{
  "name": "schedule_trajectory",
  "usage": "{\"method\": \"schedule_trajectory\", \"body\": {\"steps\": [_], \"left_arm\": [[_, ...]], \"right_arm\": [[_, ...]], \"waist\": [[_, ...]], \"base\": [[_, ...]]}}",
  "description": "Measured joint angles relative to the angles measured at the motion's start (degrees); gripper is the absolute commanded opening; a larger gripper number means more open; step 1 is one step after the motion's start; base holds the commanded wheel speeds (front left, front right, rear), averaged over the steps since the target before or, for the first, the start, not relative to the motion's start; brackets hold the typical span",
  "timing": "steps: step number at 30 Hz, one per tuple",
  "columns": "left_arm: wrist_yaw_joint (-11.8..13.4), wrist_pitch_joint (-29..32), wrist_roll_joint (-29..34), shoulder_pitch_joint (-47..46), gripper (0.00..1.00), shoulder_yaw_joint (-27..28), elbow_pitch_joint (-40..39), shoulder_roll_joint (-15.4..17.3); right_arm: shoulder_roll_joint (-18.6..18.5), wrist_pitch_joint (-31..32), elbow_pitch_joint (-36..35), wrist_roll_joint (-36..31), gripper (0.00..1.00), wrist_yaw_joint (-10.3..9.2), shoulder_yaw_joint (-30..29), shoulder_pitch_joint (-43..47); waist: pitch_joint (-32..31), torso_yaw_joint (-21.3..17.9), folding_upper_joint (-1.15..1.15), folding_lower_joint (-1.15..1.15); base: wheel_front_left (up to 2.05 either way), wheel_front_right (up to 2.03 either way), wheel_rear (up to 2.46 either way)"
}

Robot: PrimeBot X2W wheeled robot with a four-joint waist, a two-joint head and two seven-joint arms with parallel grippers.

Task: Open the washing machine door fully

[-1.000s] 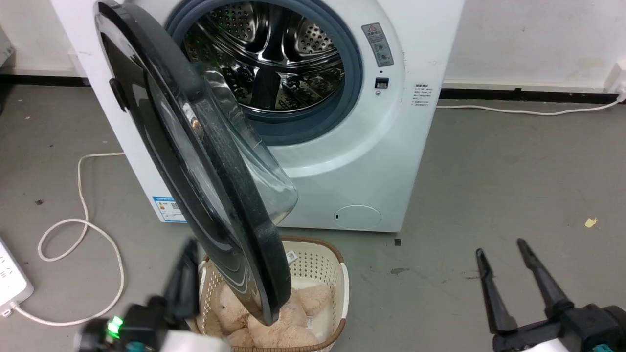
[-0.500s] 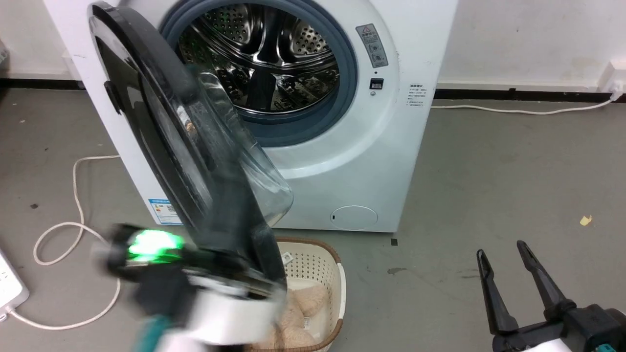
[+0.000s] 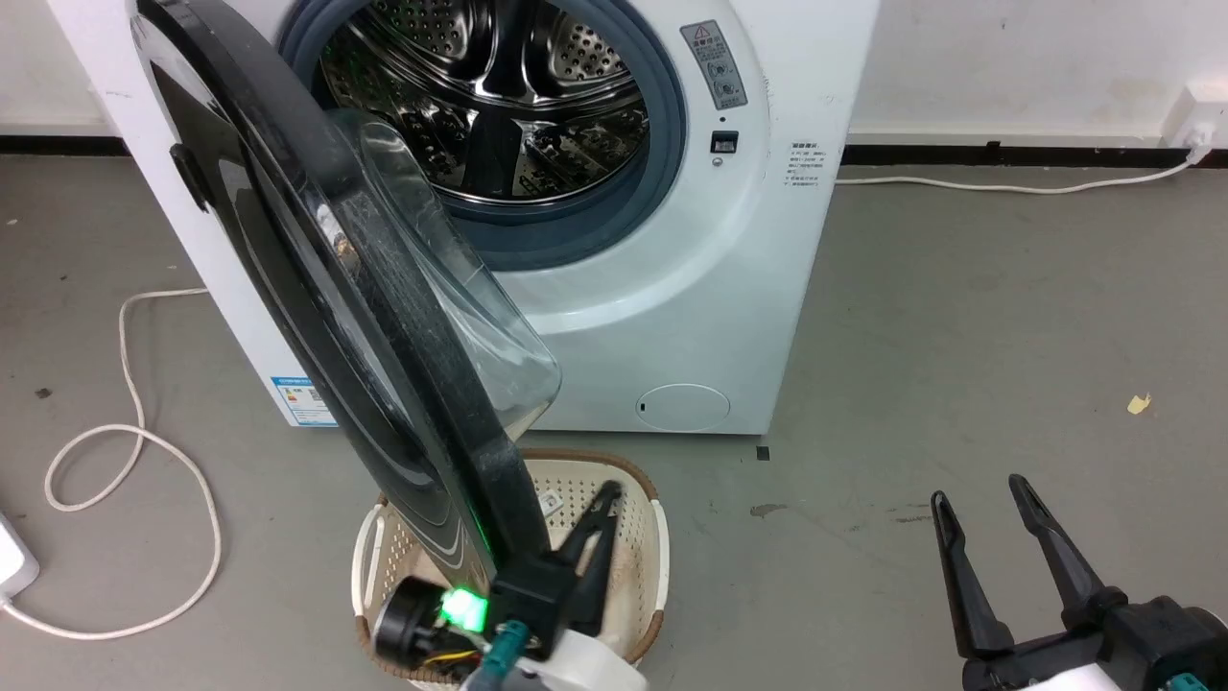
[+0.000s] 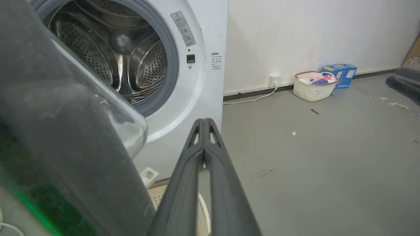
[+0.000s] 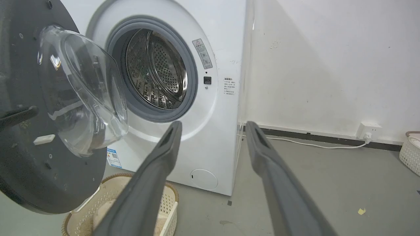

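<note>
Frankly, the warning-triangle sticker [image 3: 715,65] is unreadable; the glossy black washing machine door [image 3: 393,317] stands half-open; left gripper [image 4: 204,120] pinched empty, right gripper [image 3: 979,491] wide.

The washing machine door [image 3: 259,240] is glossy black plastic outside, duller and dusty-looking along its rim, with a smooth clear glass bowl [image 3: 480,336]. The drum [image 3: 576,58] is shiny perforated steel and the seal [image 3: 556,245] is matt grey, rubbery-looking stuff. The machine body [image 3: 729,288] is smooth glossy white. The basket [image 3: 657,537] is cream lattice plastic, and the floor [image 3: 959,317] is matt grey.
</note>
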Motion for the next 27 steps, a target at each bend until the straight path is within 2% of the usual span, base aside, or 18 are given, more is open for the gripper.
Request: {"method": "schedule_trajectory", "body": {"steps": [4, 11, 18, 23, 27], "left_arm": [[1.3, -1.1, -0.7, 0.0, 0.0, 1.8, 3.4, 0.1], [1.4, -2.9, -1.5, 0.2, 0.0, 2.2, 6.1, 0.6], [1.9, -3.5, -2.1, 2.0, 0.0, 2.5, 6.0, 1.4], [2.4, -3.2, -2.4, 2.3, 0.0, 4.1, 5.4, 3.7], [3.2, -2.9, -3.5, 2.5, 0.0, 7.6, 3.9, 6.3]], "right_arm": [[0.0, 0.0, 0.0, 0.3, 1.0, 0.0, 0.1, 0.0], [0.0, 0.0, 0.7, 0.6, 1.0, 0.0, 0.4, 0.2], [0.0, 0.0, 0.9, 0.7, 1.0, 0.0, 0.7, 0.3], [0.0, 0.0, 1.6, 0.7, 1.0, -0.01, 1.7, 0.4], [0.1, 0.0, 1.6, 0.7, 1.0, 0.0, 2.7, 0.2]], "waist": [[0.4, 0.7, 0.0, 0.0], [-0.1, 4.5, 0.0, -0.01], [-0.8, 10.8, 0.0, 0.0], [-1.0, 16.3, 0.0, 0.0], [-0.6, 20.3, 0.0, -0.01]], "base": [[0.0, 0.0, 0.0], [0.0, 0.0, 0.0], [0.0, 0.0, 0.0], [0.0, 0.0, 0.0], [0.0, 0.0, 0.0]]}}
